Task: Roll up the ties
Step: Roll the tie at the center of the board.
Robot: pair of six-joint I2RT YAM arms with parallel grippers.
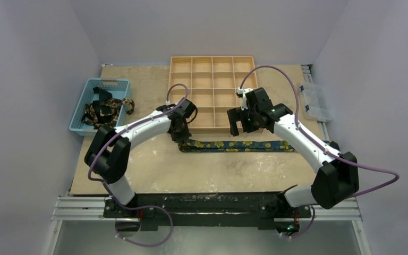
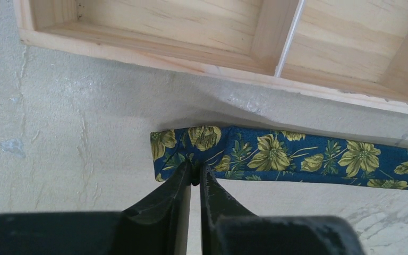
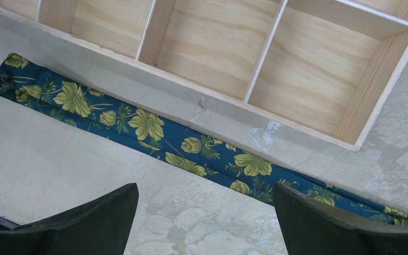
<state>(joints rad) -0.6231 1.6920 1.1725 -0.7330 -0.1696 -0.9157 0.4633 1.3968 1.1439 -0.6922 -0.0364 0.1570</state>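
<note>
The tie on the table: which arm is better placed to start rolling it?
Left: the left hand is shut on the end of the tie, where a roll would begin; the right hand hangs open above it.

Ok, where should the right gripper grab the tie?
Probably mid-length on the tie, from above, the open right gripper straddling its narrow width. It lies flat and straight; the left gripper pinches its left end, and the tray crowds its far edge.
</note>
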